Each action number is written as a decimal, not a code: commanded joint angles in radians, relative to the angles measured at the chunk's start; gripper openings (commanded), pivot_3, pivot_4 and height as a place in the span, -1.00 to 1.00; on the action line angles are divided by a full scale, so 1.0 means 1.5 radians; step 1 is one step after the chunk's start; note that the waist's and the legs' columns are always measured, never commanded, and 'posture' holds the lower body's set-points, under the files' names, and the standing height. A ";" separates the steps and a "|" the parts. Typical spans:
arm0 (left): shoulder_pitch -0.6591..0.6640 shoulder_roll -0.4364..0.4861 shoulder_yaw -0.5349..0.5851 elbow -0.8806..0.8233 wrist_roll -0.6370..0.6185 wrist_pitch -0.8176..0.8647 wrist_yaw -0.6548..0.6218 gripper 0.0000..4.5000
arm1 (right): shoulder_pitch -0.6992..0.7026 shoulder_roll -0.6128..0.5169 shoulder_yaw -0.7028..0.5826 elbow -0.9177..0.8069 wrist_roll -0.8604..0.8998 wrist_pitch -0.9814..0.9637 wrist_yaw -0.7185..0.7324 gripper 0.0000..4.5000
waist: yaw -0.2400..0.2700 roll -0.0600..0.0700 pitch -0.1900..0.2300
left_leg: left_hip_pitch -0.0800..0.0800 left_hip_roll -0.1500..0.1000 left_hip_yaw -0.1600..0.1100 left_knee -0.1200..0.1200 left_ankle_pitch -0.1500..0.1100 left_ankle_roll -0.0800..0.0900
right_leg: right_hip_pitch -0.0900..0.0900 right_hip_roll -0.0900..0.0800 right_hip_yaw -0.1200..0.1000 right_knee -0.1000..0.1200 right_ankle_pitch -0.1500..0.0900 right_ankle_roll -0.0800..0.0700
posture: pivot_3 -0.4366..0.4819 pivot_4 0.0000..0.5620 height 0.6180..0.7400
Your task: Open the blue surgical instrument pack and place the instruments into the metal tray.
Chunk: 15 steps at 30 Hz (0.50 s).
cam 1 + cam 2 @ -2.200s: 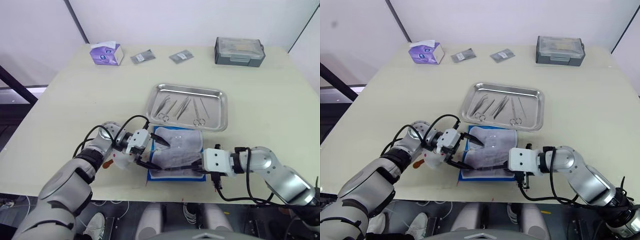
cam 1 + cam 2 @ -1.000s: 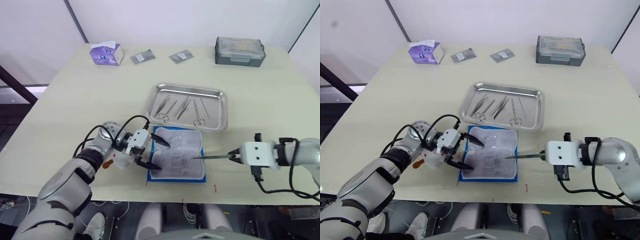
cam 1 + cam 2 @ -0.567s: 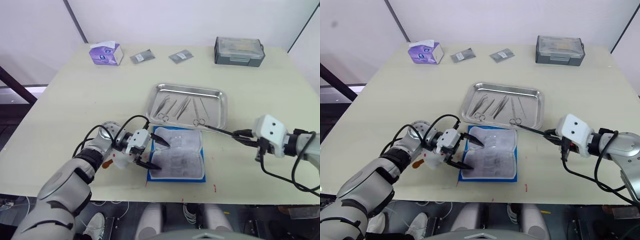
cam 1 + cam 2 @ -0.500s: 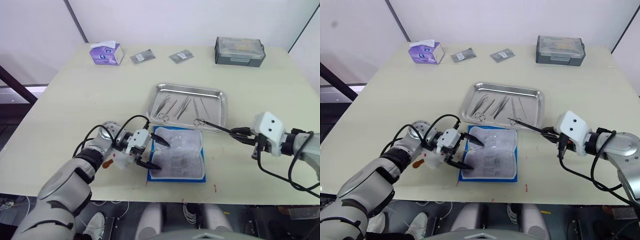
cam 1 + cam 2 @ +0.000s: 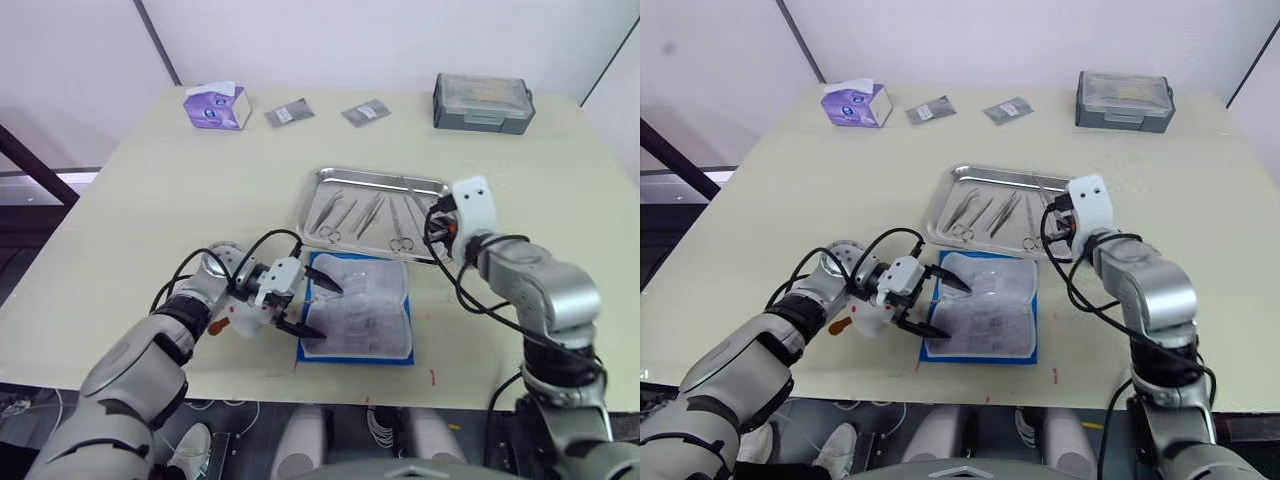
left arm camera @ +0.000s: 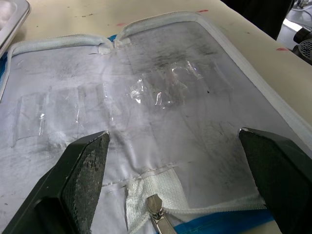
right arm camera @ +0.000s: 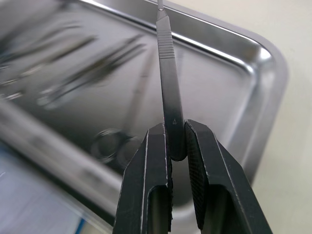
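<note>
Cream table [image 5: 150, 190]: right gripper [image 7: 176, 146] pinches a thin, stiff, slippery handle [image 7: 168, 73], probably a scalpel, over tray [image 5: 440, 250]; left gripper [image 5: 308, 305], fingers apart, rests on open pack [image 5: 385, 320] at tray's 6 o'clock.

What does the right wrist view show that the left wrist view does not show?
The right wrist view shows the right end effector shut on a thin flat instrument over the tray, where other instruments lie. The left wrist view shows the open pack, its clear pockets empty, between the left end effector's spread fingers. Both share a bit of the tray and the pack.
</note>
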<state>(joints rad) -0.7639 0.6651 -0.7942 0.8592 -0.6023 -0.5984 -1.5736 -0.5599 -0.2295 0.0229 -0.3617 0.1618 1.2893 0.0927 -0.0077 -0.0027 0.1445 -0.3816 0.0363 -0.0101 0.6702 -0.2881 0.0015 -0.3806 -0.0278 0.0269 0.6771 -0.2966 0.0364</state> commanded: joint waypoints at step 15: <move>0.019 -0.024 -0.028 0.035 0.034 0.016 -0.027 1.00 | -0.021 0.075 -0.024 0.107 -0.044 -0.041 -0.055 -0.97 | -0.002 0.001 0.000 | 0.000 0.000 0.000 0.000 0.000 0.000 | 0.000 0.000 0.000 0.000 0.000 0.000 | -0.05 -0.47 1.00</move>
<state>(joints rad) -0.7695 0.6485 -0.7920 0.8747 -0.6023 -0.5941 -1.5741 -0.5777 -0.1153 -0.0049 -0.1781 0.0998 1.2484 0.0163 -0.0105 -0.0018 0.1440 -0.3816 0.0362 -0.0107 0.6702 -0.2881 0.0017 -0.3805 -0.0278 0.0271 0.6774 -0.2965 0.0366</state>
